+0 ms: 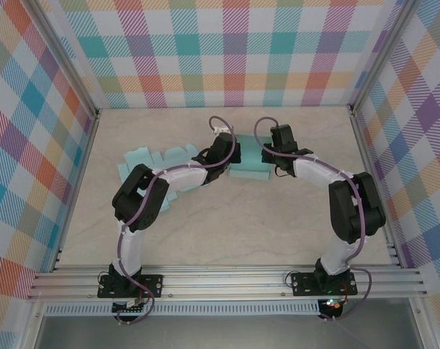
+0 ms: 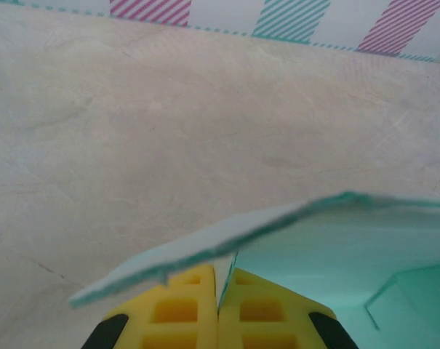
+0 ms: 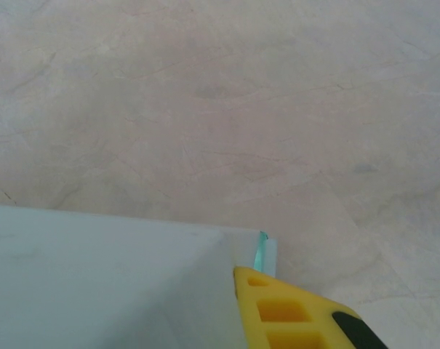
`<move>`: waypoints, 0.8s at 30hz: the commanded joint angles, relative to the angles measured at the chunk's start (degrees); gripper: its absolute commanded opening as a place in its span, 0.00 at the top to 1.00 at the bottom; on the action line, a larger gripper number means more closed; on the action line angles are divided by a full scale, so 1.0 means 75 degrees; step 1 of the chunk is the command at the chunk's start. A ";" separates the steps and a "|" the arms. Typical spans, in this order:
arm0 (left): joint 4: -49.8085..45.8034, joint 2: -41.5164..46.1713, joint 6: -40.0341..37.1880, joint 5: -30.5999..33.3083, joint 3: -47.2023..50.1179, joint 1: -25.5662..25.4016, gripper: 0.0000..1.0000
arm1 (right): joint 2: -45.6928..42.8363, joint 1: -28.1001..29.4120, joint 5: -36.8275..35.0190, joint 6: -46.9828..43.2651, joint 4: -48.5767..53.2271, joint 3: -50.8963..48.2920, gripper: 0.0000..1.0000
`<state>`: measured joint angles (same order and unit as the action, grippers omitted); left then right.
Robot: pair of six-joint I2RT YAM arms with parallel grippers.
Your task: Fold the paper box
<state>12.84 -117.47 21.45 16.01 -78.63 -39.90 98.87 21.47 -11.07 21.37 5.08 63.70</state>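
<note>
The teal paper box (image 1: 250,166) sits partly folded at the middle of the table, between the two grippers. At the box's left side, my left gripper (image 1: 224,150) is shut on the box. In the left wrist view its yellow fingers (image 2: 182,305) pinch a thin upright paper wall, and a flap of the box (image 2: 329,240) spreads above them. My right gripper (image 1: 273,151) is at the box's right end. Its one visible yellow finger (image 3: 292,313) presses against a pale panel of the box (image 3: 96,283). That panel hides the other finger.
Flat teal cut-out sheets (image 1: 148,161) lie on the table to the left of the box, partly under my left arm. Checked walls and aluminium posts (image 1: 365,138) enclose the table on three sides. The marbled tabletop (image 1: 278,225) stretches in front of the box.
</note>
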 commanded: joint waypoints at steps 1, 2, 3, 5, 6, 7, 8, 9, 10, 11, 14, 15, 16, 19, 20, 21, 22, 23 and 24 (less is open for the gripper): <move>0.0280 0.0133 0.0331 -0.0734 0.0490 -0.0481 0.98 | -0.0202 0.0301 0.0711 0.0231 -0.0511 -0.0395 0.84; 0.0280 0.0126 0.0332 -0.0697 0.0565 -0.0513 0.98 | -0.0237 0.0311 0.0712 0.0248 -0.0547 -0.0487 0.84; 0.0280 0.0135 0.0338 -0.0670 0.0653 -0.0536 0.98 | -0.0276 0.0313 0.0713 0.0278 -0.0575 -0.0561 0.85; 0.0357 0.0175 0.0381 -0.0635 0.0849 -0.0551 0.98 | -0.0347 0.0321 0.0714 0.0303 -0.0622 -0.0701 0.85; 0.0429 0.0202 0.0388 -0.0629 0.0963 -0.0551 0.98 | -0.0394 0.0330 0.0711 0.0303 -0.0658 -0.0772 0.85; 0.0491 0.0239 0.0392 -0.0612 0.1091 -0.0551 0.98 | -0.0437 0.0336 0.0725 0.0303 -0.0677 -0.0846 0.85; 0.0559 0.0291 0.0394 -0.0593 0.1183 -0.0554 0.98 | -0.0473 0.0346 0.0720 0.0293 -0.0689 -0.0910 0.85; 0.0632 0.0341 0.0375 -0.0588 0.1301 -0.0551 0.98 | -0.0517 0.0358 0.0738 0.0281 -0.0721 -0.0982 0.85; 0.0687 0.0388 0.0345 -0.0582 0.1410 -0.0552 0.98 | -0.0558 0.0368 0.0735 0.0261 -0.0746 -0.1075 0.85; 0.0743 0.0447 0.0309 -0.0599 0.1491 -0.0560 0.98 | -0.0605 0.0378 0.0738 0.0247 -0.0769 -0.1152 0.85; 0.1058 0.0631 0.0194 -0.0676 0.1878 -0.0557 0.96 | -0.0817 0.0393 0.0738 0.0239 -0.0937 -0.1511 0.84; 0.1220 0.0696 0.0157 -0.0735 0.2019 -0.0561 0.94 | -0.0891 0.0415 0.0758 0.0239 -0.1033 -0.1664 0.84; 0.1416 0.0741 0.0118 -0.0810 0.2190 -0.0563 0.91 | -0.0969 0.0435 0.0759 0.0222 -0.1141 -0.1812 0.84; 0.1824 0.0821 0.0062 -0.0903 0.2593 -0.0562 0.87 | -0.1162 0.0500 0.0715 0.0173 -0.1400 -0.2216 0.80; 0.1929 0.0838 0.0066 -0.0921 0.2707 -0.0561 0.86 | -0.1222 0.0520 0.0694 0.0186 -0.1437 -0.2313 0.78; 0.2069 0.0855 0.0044 -0.0937 0.2834 -0.0562 0.84 | -0.1307 0.0529 0.0679 0.0186 -0.1463 -0.2419 0.75; 0.2185 0.0879 0.0014 -0.0963 0.2937 -0.0563 0.80 | -0.1393 0.0547 0.0662 0.0192 -0.1483 -0.2500 0.71; 0.2243 0.0902 0.0002 -0.0968 0.3020 -0.0569 0.77 | -0.1475 0.0558 0.0656 0.0198 -0.1481 -0.2565 0.68; 0.2293 0.0920 -0.0033 -0.0985 0.3090 -0.0566 0.74 | -0.1575 0.0570 0.0633 0.0203 -0.1430 -0.2618 0.63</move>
<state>28.97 -110.83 21.65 11.99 -57.45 -42.92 89.01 24.95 -8.23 22.61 -4.29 45.41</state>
